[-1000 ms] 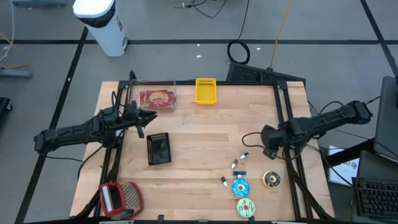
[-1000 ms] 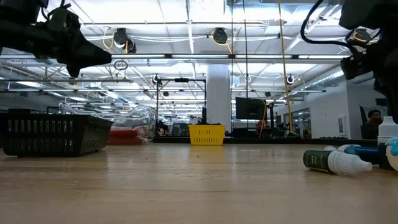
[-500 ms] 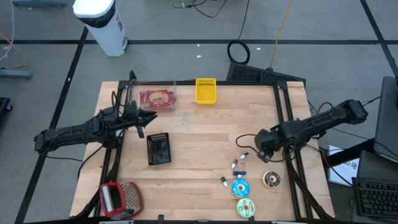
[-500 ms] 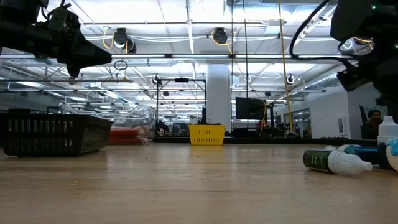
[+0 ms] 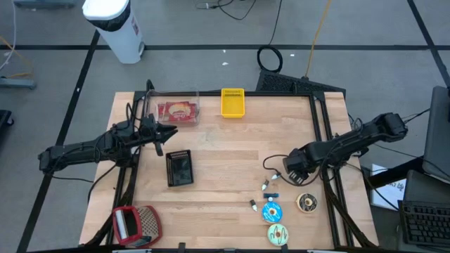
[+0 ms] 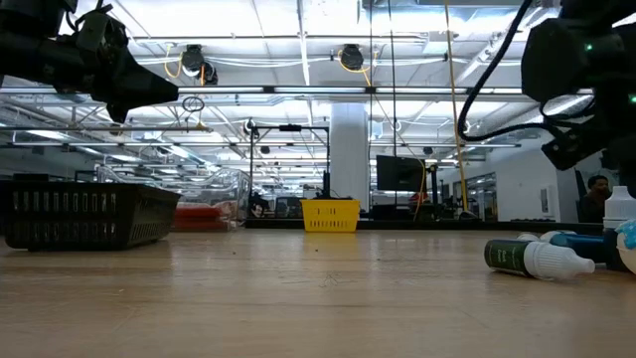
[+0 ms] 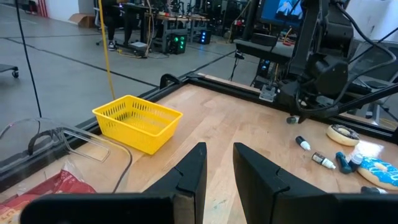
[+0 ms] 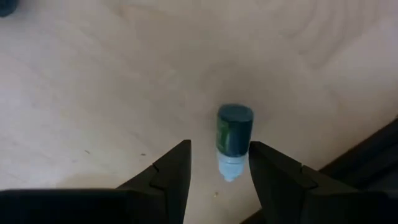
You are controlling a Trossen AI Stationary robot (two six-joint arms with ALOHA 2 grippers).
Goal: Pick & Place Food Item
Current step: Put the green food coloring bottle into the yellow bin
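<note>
Three doughnuts lie flat near the table's near right corner: a blue one (image 5: 272, 211), a chocolate one (image 5: 306, 203) and a green one (image 5: 278, 234). Small dropper bottles (image 5: 266, 186) lie on their sides beside them. My right gripper (image 5: 308, 169) hangs open, pointing down over one white-capped dark bottle (image 8: 234, 140), which shows between its fingers with a gap on its left only, its right side at the right finger's tip. My left gripper (image 5: 167, 130) is open in the air at the table's left, between the clear box (image 5: 176, 111) and the black basket (image 5: 179, 169).
A yellow basket (image 5: 233, 102) stands at the far edge. The clear box holds a red packet. A red object (image 5: 137, 223) sits at the near left corner. Bare wood lies in the table's middle. A black frame rail (image 5: 325, 133) runs along the right edge.
My right gripper has moved toward the table's left and near edges and has come down over the small bottles. The left arm and all objects have kept still.
</note>
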